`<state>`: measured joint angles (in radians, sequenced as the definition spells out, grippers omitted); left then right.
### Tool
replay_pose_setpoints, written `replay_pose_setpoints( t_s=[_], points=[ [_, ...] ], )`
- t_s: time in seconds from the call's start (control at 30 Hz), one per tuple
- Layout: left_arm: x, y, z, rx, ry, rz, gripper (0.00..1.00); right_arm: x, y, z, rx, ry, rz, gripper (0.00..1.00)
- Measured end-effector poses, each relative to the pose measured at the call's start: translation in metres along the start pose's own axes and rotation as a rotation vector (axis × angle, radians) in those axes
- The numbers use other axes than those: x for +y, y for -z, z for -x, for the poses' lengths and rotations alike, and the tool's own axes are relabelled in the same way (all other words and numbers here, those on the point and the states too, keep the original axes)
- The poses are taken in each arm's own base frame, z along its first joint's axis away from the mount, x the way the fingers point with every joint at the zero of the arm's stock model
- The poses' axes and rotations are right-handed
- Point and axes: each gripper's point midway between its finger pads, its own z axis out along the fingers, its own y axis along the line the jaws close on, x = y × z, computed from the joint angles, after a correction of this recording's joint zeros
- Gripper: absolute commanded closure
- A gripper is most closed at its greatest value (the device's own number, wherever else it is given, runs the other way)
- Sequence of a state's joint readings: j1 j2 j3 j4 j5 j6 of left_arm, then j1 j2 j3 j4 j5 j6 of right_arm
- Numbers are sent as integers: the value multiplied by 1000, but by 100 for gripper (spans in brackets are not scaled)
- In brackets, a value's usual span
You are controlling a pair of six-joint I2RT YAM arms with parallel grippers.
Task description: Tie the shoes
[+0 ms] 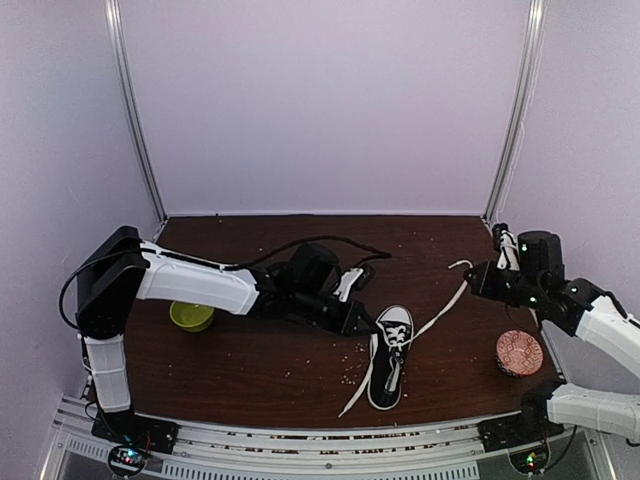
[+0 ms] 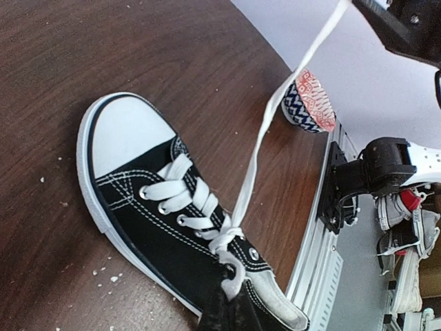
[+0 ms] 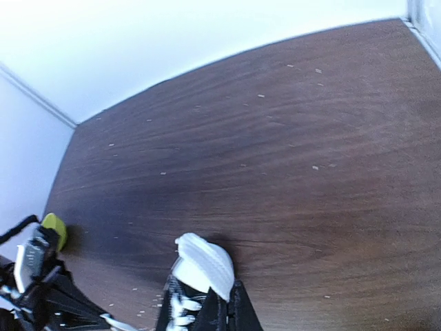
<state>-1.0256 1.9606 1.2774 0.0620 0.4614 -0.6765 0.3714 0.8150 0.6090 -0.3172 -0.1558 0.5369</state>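
The black sneaker (image 1: pixel 389 358) with white toe cap lies near the table's front, toe away from the near edge. In the left wrist view the sneaker (image 2: pixel 145 207) has a first knot in its white laces (image 2: pixel 229 238). My left gripper (image 1: pixel 362 322) sits at the shoe's collar, and its wrist view shows the gripper (image 2: pixel 234 300) shut on the short lace end just below the knot. My right gripper (image 1: pixel 478 278) holds the other lace (image 1: pixel 440 315) stretched taut to the right. Its wrist view shows the gripper (image 3: pixel 238 307) shut on that white lace (image 3: pixel 207 265). A loose lace tail (image 1: pixel 358 385) trails toward the front edge.
A green bowl (image 1: pixel 190 315) sits left under my left arm. A red-patterned bowl (image 1: pixel 519 352) stands near the right front edge, also in the left wrist view (image 2: pixel 309 103). Crumbs are scattered over the brown table (image 1: pixel 250 370). A black cable (image 1: pixel 330 242) arcs behind the left arm.
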Motion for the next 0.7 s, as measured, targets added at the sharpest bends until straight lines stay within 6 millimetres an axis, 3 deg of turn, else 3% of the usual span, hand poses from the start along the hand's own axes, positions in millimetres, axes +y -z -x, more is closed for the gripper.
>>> replay_pose_setpoints(
  t_s=[0.1,0.2,0.33,0.43,0.53,0.7],
  points=[
    [-6,-1,0,-4,-27,-14,100,43,-2,7,8,34,95,100],
    [-8,-2,-1,-3,-43,-18,100,91,-11,0,45,64,189,96],
    [-10,-3,-1,-4,-57,-19,100,123,-22,-11,78,57,240,50],
    [-12,-3,-2,-5,-64,-18,100,123,-35,-16,90,38,216,33],
    [-13,-3,-3,-5,-66,-16,100,110,-43,-22,89,49,164,23],
    [-13,-2,-1,-10,-67,-14,100,87,-35,-37,70,109,146,24]
  ],
)
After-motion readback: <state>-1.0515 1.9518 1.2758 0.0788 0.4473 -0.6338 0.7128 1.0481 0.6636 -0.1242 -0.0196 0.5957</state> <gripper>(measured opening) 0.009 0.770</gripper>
